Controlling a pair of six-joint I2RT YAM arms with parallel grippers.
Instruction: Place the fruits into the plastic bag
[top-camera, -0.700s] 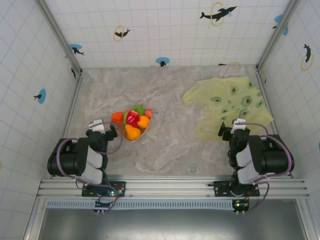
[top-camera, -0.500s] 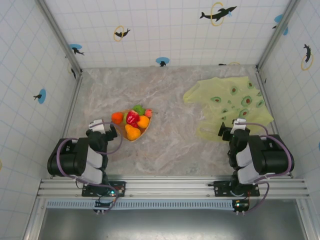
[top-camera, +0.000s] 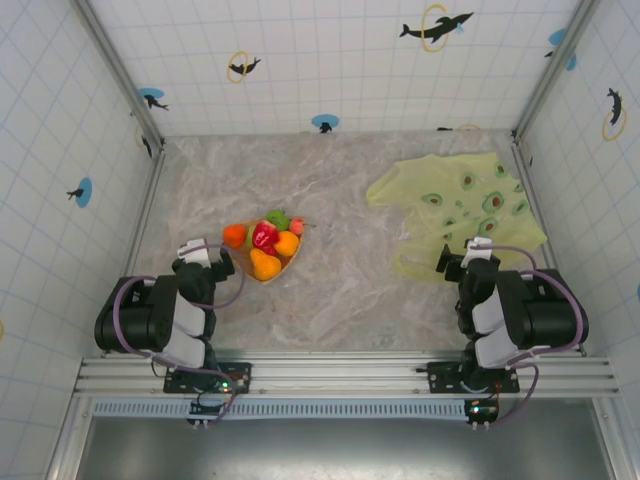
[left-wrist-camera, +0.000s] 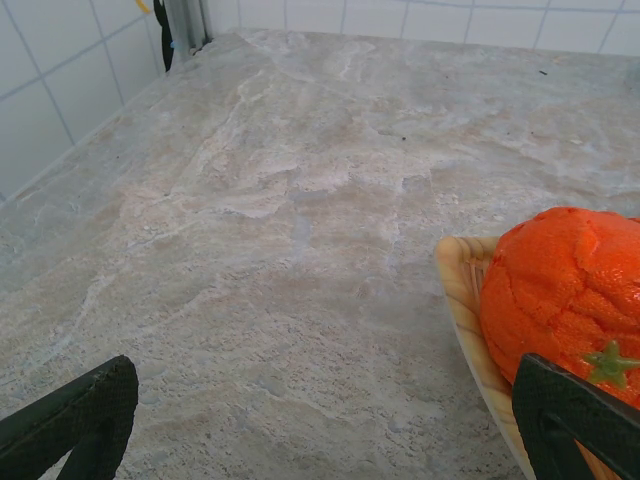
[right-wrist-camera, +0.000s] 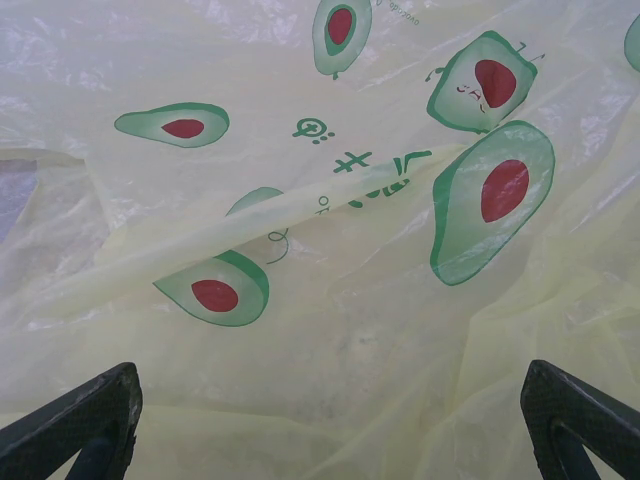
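Nothing bagged yet: fruits piled on plate, table left-centre; bag laid flat, far-right corner; left gripper, right gripper spread wide, empty.

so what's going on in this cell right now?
Nothing is in hand yet. The fruits sit piled on an orange plate left of centre, and the plastic bag lies flat on the table at the right. The left gripper is open beside the plate. The right gripper is open over the bag's near edge.
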